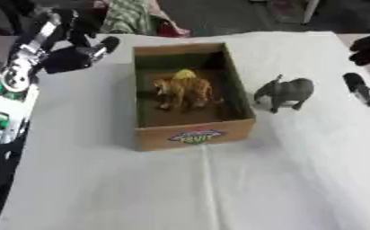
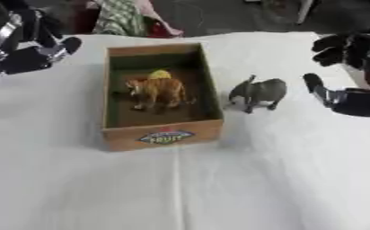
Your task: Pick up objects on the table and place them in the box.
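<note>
A brown cardboard box (image 1: 194, 134) stands in the middle of the white table. Inside it an orange tiger toy (image 1: 184, 91) stands upright, with a small yellow thing (image 1: 184, 73) behind it. A grey elephant toy (image 1: 285, 93) stands on the table just right of the box. My right hand (image 2: 347, 74) hovers open to the right of the elephant, fingers spread, apart from it. My left hand (image 1: 77, 55) hangs open above the table, left of the box's far corner, holding nothing.
The white table cloth (image 1: 219, 188) spreads in front of the box. Coloured cloth (image 1: 133, 15) lies beyond the table's far edge. My left arm (image 1: 11, 90) runs down the left side of the view.
</note>
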Robot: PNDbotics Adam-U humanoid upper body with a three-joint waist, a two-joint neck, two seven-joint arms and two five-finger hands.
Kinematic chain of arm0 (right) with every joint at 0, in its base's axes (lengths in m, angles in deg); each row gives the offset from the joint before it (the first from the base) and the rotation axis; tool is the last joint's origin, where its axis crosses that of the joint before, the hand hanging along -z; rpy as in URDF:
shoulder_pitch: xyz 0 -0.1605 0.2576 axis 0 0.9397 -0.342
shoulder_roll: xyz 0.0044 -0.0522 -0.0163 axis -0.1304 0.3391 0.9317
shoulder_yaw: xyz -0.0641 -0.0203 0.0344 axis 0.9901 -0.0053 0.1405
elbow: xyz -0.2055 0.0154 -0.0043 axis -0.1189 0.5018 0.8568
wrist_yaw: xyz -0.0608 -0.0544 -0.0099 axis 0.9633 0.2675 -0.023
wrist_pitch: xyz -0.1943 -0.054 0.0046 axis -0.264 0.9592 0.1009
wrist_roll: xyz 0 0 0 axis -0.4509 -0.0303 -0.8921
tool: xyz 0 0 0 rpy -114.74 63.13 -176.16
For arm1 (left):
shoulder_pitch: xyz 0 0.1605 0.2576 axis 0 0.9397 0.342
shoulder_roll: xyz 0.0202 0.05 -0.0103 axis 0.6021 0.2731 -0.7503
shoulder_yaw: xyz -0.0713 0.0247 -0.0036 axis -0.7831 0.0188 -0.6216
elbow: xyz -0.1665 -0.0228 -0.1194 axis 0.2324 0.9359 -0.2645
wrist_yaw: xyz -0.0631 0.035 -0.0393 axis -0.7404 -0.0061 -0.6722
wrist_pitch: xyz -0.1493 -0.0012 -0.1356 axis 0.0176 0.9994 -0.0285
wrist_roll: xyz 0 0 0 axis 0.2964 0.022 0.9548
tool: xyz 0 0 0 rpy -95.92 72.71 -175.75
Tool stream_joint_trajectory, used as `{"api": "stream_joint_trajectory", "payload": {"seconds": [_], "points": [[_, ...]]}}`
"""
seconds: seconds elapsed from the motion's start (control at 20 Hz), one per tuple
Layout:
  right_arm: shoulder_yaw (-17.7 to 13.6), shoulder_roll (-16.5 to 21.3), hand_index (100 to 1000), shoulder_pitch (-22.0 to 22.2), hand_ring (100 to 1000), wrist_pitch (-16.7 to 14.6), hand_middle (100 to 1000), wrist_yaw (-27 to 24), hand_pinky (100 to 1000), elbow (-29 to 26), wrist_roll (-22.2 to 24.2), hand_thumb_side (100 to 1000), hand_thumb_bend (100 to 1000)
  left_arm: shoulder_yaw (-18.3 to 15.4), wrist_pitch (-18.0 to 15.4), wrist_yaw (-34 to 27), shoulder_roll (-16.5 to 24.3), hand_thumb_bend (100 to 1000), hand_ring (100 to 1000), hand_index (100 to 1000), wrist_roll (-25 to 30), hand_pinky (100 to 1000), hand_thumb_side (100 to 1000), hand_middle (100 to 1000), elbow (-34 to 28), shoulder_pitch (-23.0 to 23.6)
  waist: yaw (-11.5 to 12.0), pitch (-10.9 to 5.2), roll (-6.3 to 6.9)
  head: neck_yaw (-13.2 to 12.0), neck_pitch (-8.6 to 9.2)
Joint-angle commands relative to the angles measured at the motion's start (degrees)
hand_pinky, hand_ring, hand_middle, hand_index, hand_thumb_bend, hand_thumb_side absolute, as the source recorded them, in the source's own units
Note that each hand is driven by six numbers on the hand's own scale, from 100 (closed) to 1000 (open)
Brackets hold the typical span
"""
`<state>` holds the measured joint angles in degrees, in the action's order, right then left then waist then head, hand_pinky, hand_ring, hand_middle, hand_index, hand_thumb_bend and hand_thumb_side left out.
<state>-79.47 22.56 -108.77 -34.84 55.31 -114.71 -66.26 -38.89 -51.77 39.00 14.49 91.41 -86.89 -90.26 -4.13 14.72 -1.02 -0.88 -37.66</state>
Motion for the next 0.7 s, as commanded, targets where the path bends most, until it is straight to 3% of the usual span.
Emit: {"api": "stream_joint_trajectory", "payload": {"seconds": [0.05, 0.35, 0.7], "points": [[1.3, 5.7, 796, -2.3, 736, -0.9, 728, 0.7, 725, 0.4, 0.7, 100, 281, -1.5, 2.3, -3.2, 2.5, 492, 500, 685, -3.2, 545, 458, 517, -5.9, 2.5, 0.4, -1.19, -0.01, 0.5, 0.73], [5.2, 8.2, 812, -7.9, 757, -2.0, 752, 0.8, 727, 3.3, 3.4, 100, 302, -2.9, 6.2, -8.7, 1.8, 475, 494, 682, -8.7, 537, 436, 510, -11.7, 8.4, 1.6, -1.16, 0.14, 1.2, 0.91], [8.2, 7.0, 826, -12.3, 812, -3.1, 802, 1.5, 746, 8.7, 6.2, 100, 366, -1.4, 6.3, -13.9, 1.7, 475, 496, 686, -15.4, 539, 437, 512, -12.6, 10.2, 2.5, -1.11, 0.26, 1.6, 0.96]]}}
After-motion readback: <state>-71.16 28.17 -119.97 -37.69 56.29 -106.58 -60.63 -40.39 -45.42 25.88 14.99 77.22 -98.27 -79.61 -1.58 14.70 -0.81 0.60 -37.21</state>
